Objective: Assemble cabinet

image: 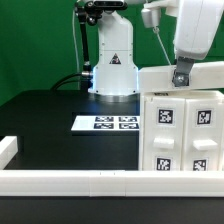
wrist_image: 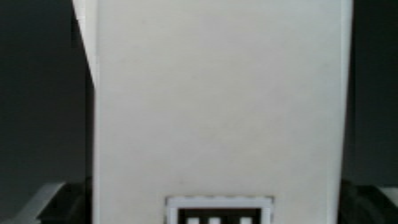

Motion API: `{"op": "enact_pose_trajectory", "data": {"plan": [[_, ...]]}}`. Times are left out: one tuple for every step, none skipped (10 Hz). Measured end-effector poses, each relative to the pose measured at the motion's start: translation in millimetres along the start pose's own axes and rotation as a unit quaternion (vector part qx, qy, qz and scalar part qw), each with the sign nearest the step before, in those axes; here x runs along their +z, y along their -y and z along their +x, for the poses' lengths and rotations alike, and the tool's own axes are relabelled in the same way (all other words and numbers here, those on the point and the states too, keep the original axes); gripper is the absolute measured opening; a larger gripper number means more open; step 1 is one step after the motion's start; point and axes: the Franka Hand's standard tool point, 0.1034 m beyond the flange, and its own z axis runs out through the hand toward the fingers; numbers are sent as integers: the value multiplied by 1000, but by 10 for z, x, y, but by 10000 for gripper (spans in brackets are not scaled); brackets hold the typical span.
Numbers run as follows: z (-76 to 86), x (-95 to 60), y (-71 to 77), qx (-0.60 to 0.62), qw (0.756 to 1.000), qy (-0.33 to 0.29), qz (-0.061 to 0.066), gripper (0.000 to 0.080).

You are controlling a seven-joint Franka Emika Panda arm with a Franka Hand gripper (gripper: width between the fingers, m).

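The cabinet [image: 182,125] is a large white box with square black-and-white tags on its front. It stands at the exterior view's right, against the front rail. My gripper [image: 180,77] comes down from the top right onto the cabinet's top edge. In the wrist view a broad white face of the cabinet [wrist_image: 217,90] fills the space between my two dark fingers [wrist_image: 57,203], with a tag at its near end. The jaws stand against both sides of this white part, so my gripper [wrist_image: 217,205] is shut on it.
The marker board [image: 108,123] lies flat on the black table, at the exterior view's left of the cabinet. A white rail [image: 70,180] runs along the front edge and turns up at the left corner [image: 8,148]. The robot's base [image: 113,65] stands at the back.
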Motion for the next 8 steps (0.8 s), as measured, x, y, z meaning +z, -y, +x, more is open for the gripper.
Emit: {"op": "enact_pose_trajectory", "data": {"plan": [[-2,2,0,14,1000,0,0,550],[-1,2,1,30,1000,0,0,550],[0,2,1,64,998,0,0,550],[0,3,1,101,995,0,1,550],[6,4,6,153,988,-2,2,550],[12,6,13,238,971,-1,4,550],[21,9,21,300,954,2,9,550],[25,12,34,387,921,-4,37,550]]}}
